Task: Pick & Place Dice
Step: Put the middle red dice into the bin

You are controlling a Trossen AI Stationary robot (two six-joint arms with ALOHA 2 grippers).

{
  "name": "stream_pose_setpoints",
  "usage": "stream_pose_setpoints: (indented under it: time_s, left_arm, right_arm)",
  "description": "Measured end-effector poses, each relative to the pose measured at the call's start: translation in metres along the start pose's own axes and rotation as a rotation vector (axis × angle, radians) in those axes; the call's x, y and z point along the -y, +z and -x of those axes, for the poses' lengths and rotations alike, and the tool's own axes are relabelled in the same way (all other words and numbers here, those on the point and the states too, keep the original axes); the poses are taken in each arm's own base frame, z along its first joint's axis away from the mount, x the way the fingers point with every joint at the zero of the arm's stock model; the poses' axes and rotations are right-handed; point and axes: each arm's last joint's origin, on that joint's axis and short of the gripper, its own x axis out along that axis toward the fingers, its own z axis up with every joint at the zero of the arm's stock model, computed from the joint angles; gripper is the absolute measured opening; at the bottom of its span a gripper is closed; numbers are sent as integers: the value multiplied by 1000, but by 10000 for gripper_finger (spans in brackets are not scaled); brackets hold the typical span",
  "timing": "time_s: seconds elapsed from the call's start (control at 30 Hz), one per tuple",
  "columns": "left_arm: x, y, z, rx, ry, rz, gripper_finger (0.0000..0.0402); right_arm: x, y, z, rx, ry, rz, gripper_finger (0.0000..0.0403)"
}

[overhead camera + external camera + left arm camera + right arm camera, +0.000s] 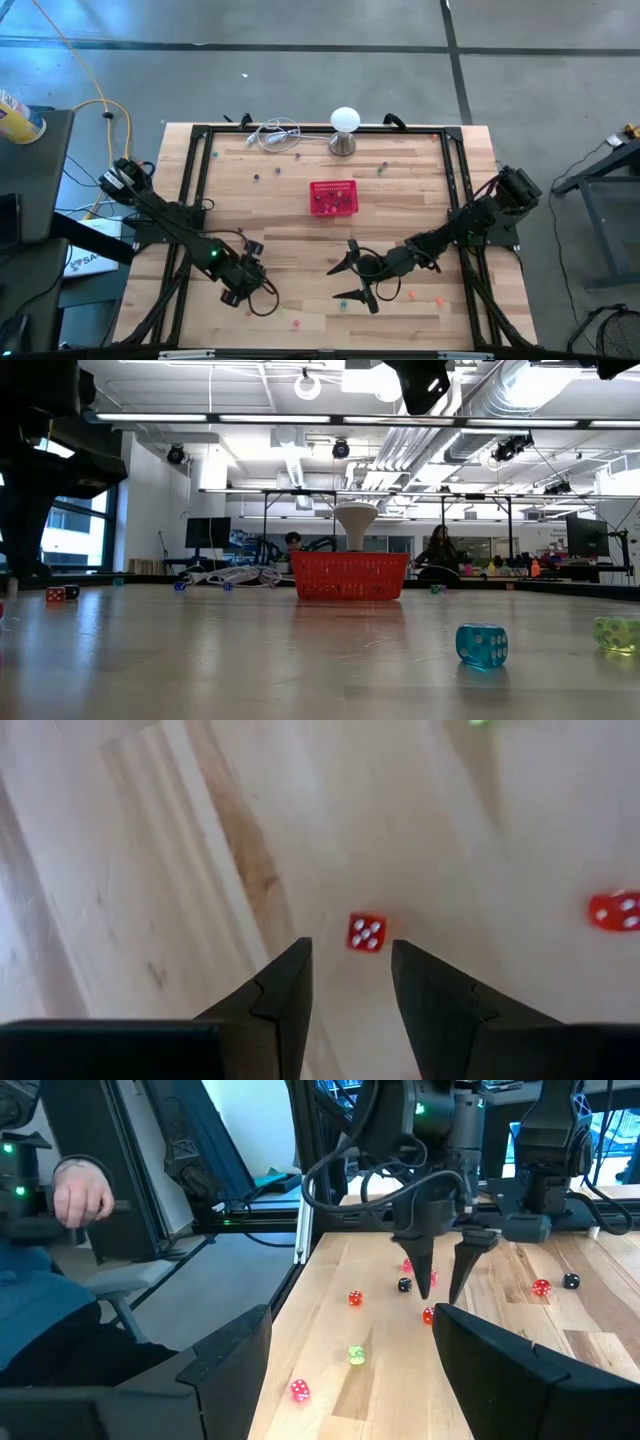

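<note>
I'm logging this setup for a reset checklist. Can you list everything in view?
dice: dozens, mixed colours, scattered over the table, some inside the basket
basket: one, red mesh, table centre
lamp: one, white ball on metal base, far edge
cable: one, white, beside the lamp
table: one, light wood, dark frame
person's hand: one, beside the table
left gripper: open, hovering over a red die, front left
right gripper: open wide, front centre
</note>
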Motion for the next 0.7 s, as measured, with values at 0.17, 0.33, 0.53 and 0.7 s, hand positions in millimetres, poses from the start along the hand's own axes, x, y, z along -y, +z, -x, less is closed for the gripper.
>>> stream_pose_setpoints:
  time_s: [0.17,0.33,0.53,0.7]
  left_arm:
    - [2,3,0,27,-34,3,131]
    - [0,3,-1,21,-30,3,131]
    - [0,3,-1,21,-30,5,131]
    - [1,3,-5,11,-28,3,131]
  right_arm:
    - [0,0,0,-3,-1,0,270]
    - [0,0,0,-5,-1,1,270]
    - [0,-1,0,-6,-1,1,270]
    - [0,-1,0,-6,-1,1,270]
